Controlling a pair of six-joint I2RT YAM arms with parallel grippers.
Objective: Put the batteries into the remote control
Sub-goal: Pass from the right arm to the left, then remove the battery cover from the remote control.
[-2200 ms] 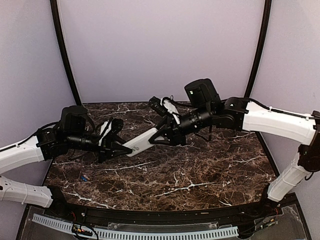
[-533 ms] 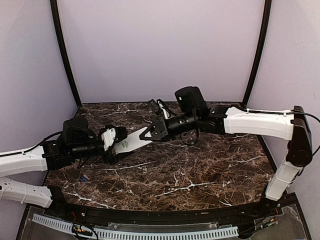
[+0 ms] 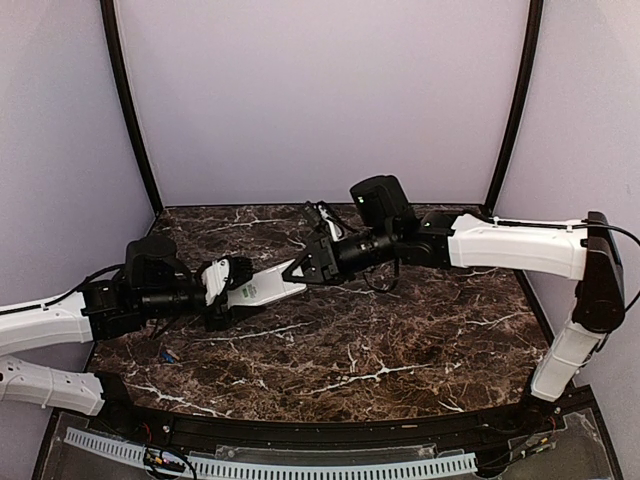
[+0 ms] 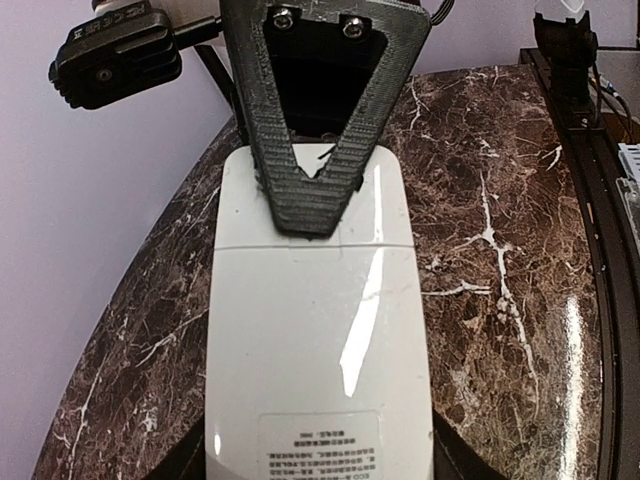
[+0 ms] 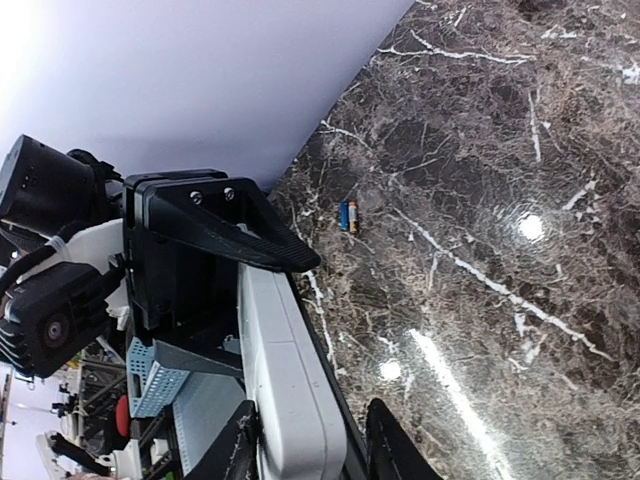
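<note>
The white remote control (image 3: 262, 288) hangs above the table between both grippers, its plain back with a printed label (image 4: 318, 445) facing the left wrist camera. My left gripper (image 3: 228, 288) is shut on its left end, with dark fingers (image 4: 448, 462) against both long edges. My right gripper (image 3: 300, 271) is at the other end with its jaws parted. One finger (image 5: 235, 450) lies against the remote (image 5: 285, 385) and the other stands off it with a gap. The batteries (image 5: 348, 215) lie side by side on the marble, a blue speck (image 3: 168, 355) at the front left.
The dark marble table (image 3: 400, 340) has a curved black rim along its near edge (image 3: 330, 430). Purple walls and two black posts (image 3: 130, 110) close in the back. A perforated white rail (image 3: 270, 468) runs below the near edge.
My left gripper has closed onto the remote's left end. My right gripper's jaws have spread apart at the other end. My right arm and the remote have shifted left since the earliest frame.
</note>
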